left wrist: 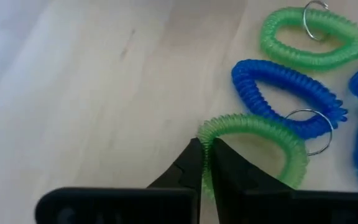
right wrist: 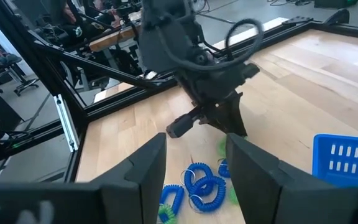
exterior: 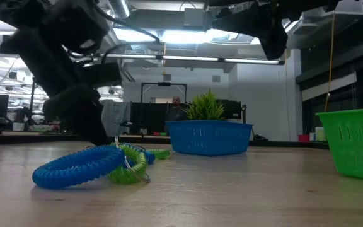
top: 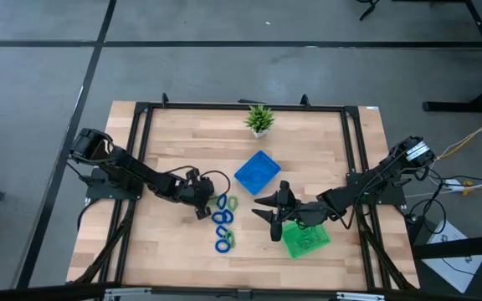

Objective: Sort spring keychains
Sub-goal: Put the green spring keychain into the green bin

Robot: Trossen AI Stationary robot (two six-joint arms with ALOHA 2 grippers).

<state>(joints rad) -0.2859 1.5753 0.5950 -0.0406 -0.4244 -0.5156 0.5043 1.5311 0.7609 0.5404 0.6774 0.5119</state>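
Several spring keychains, blue and light green, lie clustered on the wooden table (top: 174,142) in the high view (top: 223,224). My left gripper (top: 202,205) is at the cluster's left edge, shut on a green keychain (left wrist: 272,134). Beside it lie a blue keychain (left wrist: 284,96) and another green keychain (left wrist: 316,37), each with a metal ring. My right gripper (top: 273,214) hangs open above the table between the cluster and the green tray (top: 306,240). In the low view a blue keychain (exterior: 80,167) and a green keychain (exterior: 131,169) lie in front. My left gripper pinches the green keychain's coil at one end of its loop (left wrist: 205,130) between its two fingertips (left wrist: 191,158). The fingers come slanting down from the table's left. The rest of the loop (left wrist: 291,155) lies on the table beside the blue keychain.
A blue square tray (top: 258,171) sits behind the cluster, the green tray near the right front. A small potted plant (top: 260,119) stands at the far edge. A black frame (top: 241,107) runs around the table. Bare wood lies left of the cluster (left wrist: 92,81).
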